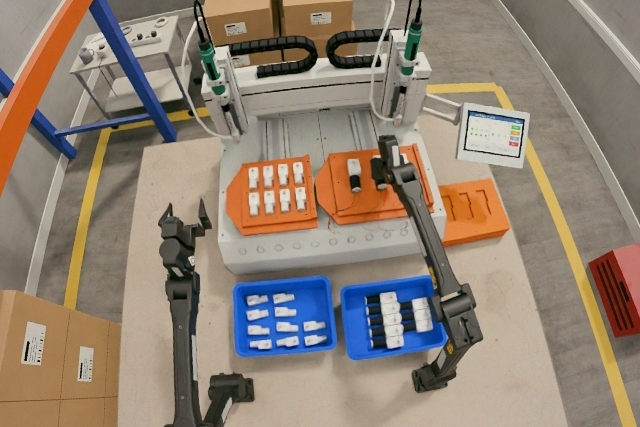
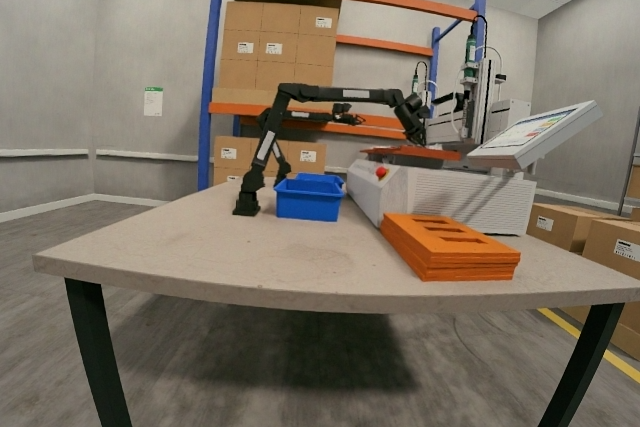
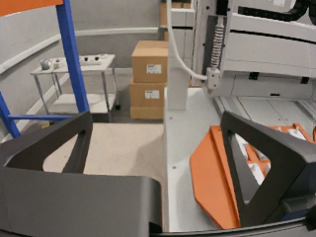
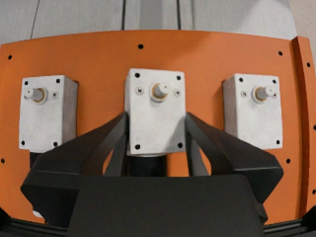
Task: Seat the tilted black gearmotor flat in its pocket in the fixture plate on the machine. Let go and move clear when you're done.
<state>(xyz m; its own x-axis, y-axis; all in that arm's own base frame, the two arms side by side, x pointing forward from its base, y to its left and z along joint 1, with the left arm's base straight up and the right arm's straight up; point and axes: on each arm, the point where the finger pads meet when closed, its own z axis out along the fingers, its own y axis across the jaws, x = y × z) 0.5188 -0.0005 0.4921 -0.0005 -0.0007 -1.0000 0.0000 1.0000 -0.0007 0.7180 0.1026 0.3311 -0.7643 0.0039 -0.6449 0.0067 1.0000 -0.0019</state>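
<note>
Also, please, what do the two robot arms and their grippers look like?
Both arms are matte black with slim jointed links and pale rectangular labels. The right arm also shows small yellow markings. The left gripper and right gripper each have two dark, tapering fingers with triangular cut-outs.

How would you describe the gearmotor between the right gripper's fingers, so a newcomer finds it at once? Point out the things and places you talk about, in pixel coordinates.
On the white machine (image 1: 330,251) (image 2: 379,200), find the orange plate carrying gearmotors with black motor bodies. Of the three white-faced gearboxes there, it is the middle one (image 4: 157,118), flanked by the right gripper's (image 4: 157,118) fingers.
</note>
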